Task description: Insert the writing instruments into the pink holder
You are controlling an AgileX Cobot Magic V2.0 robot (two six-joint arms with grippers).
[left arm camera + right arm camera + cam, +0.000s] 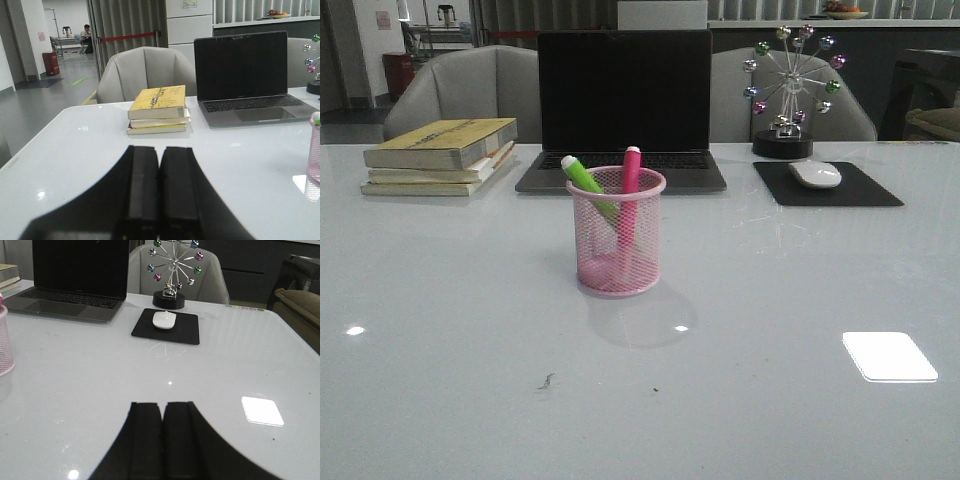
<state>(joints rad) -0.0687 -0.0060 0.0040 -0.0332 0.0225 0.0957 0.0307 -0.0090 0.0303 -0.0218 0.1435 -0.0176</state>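
The pink holder stands upright in the middle of the white table. Inside it the lime green marker leans to the left with its pale tip above the rim. The magenta marker stands almost upright beside it. Neither arm shows in the front view. My left gripper is shut and empty over the table's left part; the holder's edge shows at the side of its view. My right gripper is shut and empty over the right part, with the holder's mesh at the side of its view.
A stack of books lies at the back left. An open laptop stands behind the holder. A white mouse rests on a black pad at the back right, with a ferris-wheel ornament behind it.
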